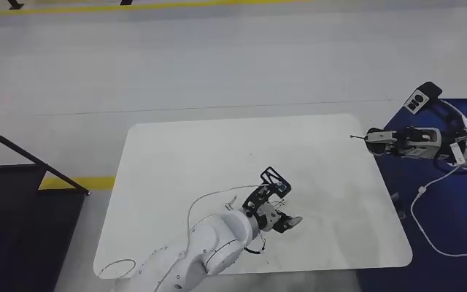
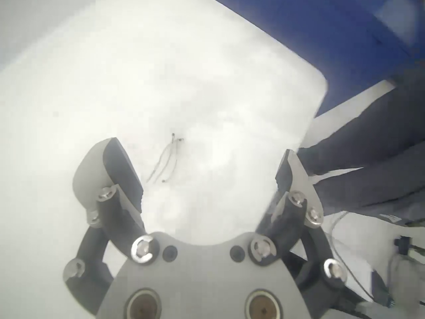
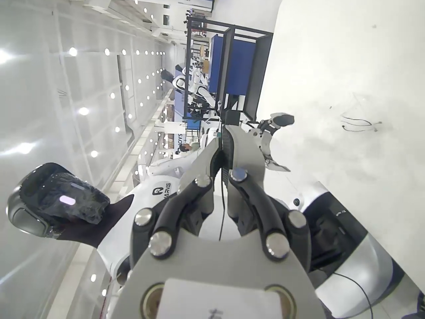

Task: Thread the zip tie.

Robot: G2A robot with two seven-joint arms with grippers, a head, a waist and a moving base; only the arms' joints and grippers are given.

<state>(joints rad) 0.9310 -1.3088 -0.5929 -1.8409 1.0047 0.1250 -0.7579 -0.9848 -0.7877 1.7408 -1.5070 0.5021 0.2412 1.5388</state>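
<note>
Nearest the lens, left gripper (image 2: 201, 147): brushed grey metal plate, black linkage bars, bright round screw heads, two curved fingers with flat dark pads (image 2: 121, 164), spread wide and holding nothing. Just ahead of that open span, flat on the table (image 2: 132, 67): zip tie (image 2: 166, 160), thin dark curved strands with small knob-like ends, touching neither finger. Cannot tell how many strands.

Seen from the right wrist, same strands (image 3: 360, 123) on the matt white board (image 3: 332, 34), near the left gripper (image 3: 284, 143) but apart from it.

Right gripper (image 3: 223, 134): same grey plate and black bars, ribbed fingers pressed together on a thin dark strip (image 3: 221, 200). Cannot tell whether that strip is another zip tie.

From above:
- Left gripper (image 1: 286, 198) close to the table's middle, arm stretched in from 7 o'clock, fingers opening roughly toward 3 o'clock.
- Right gripper (image 1: 368, 137) at the table's 2 o'clock edge, tips toward 9 o'clock, strip (image 1: 355, 136) poking out over the rim.
- Table (image 1: 219, 160): flat white slab, rounded corners, faint scuffs, broad bare surface from 9 round to 12 o'clock.
- Beyond the 3 o'clock edge: blue floor mat (image 1: 379, 281) with a looped white cable (image 1: 417, 219).
- Off the 9 o'clock side: slanted black metal rail (image 1: 44, 169).
</note>
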